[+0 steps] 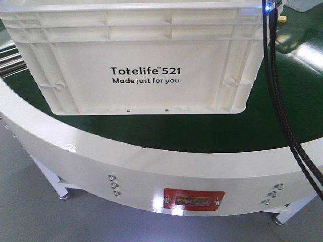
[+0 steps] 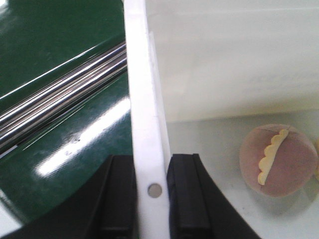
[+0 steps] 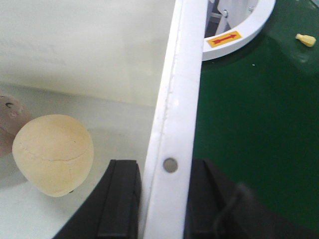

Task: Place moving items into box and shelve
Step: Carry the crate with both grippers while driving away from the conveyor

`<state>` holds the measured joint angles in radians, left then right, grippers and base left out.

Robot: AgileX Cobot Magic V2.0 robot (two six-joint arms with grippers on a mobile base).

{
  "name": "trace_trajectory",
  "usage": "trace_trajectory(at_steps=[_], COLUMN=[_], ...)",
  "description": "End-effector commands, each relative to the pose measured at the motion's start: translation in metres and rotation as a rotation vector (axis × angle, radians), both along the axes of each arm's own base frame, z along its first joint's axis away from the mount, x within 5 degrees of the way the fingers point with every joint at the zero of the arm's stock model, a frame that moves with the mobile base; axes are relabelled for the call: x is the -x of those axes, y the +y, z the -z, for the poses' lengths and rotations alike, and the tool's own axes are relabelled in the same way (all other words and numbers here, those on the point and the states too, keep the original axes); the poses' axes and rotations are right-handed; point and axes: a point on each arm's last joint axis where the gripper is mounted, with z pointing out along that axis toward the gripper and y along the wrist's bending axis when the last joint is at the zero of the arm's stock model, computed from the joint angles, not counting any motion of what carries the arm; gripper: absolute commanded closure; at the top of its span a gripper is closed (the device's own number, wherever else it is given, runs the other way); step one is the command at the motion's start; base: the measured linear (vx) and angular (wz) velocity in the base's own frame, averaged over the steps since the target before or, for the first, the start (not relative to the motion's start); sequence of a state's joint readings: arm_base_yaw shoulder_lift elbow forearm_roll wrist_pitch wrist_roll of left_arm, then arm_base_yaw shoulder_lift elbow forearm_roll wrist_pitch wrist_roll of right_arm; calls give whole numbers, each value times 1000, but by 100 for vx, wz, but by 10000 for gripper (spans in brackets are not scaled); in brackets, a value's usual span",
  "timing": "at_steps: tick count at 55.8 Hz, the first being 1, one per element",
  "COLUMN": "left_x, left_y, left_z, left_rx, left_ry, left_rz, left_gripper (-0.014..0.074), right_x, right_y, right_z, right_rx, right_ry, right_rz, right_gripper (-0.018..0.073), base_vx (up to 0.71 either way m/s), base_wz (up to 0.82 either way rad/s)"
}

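White Totelife crate (image 1: 151, 50) holds both items (tan-yellow piece (image 3: 52, 154), pinkish piece (image 2: 278, 160)), so your left gripper (image 2: 152, 169) and right gripper (image 3: 167, 179) each pinch an opposite rim wall, apparently for a level lift.

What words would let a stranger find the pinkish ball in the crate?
Find the big white Totelife crate held above the green belt. On its floor lie a pinkish ball and a tan-yellow ball. Only the pinkish one bears a scalloped yellow strip.
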<state>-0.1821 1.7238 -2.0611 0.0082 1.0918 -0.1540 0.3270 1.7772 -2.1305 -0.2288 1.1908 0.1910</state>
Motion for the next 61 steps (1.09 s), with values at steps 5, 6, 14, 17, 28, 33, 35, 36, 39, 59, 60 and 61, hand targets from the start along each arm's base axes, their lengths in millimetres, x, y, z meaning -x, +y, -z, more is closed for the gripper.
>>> trace_trajectory(at_steps=[5,6,14,17,28,33,35,36,39,59,60,61], left_x=[19,19,19,19,19,19,19,19,19,19,19,19], left_y=[18,18,18,18,18,18,18,18,18,18,18,18], left_z=[-47,-47,-47,-47,-47,-47,-47,-47,-47,-47,-47,-47], left_rx=[-64,-64,-64,-64,-64,-64,-64,-64,-64,-64,-64,-64], left_ry=[-257,-257,-257,-257,-257,-257,-257,-257,-257,-257,-257,-257], left_rz=[-60,-60,-60,-60,-60,-60,-60,-60,-60,-60,-60,-60], left_gripper=[597,597,597,597,597,597,597,597,597,597,597,597], right_x=[20,20,20,20,20,20,20,20,20,20,20,20], right_y=[-27,-27,-27,-27,-27,-27,-27,-27,-27,-27,-27,-27], right_z=[-48,-48,-48,-48,-48,-48,-48,-48,-48,-48,-48,-48], right_rx=[101,101,101,101,101,101,101,101,101,101,101,101], right_ry=[-240,-240,-240,-240,-240,-240,-240,-240,-240,-240,-240,-240], right_rz=[63,63,63,63,63,63,63,63,63,63,63,63], right_gripper=[564,564,564,564,564,564,564,564,564,564,564,564], base_vx=[-6,-6,-7,-9,-8,-8,-7,-7,-7,-8,-8,-8], base_wz=[24,27,31,35,33,30,29,29,29,32,34,34])
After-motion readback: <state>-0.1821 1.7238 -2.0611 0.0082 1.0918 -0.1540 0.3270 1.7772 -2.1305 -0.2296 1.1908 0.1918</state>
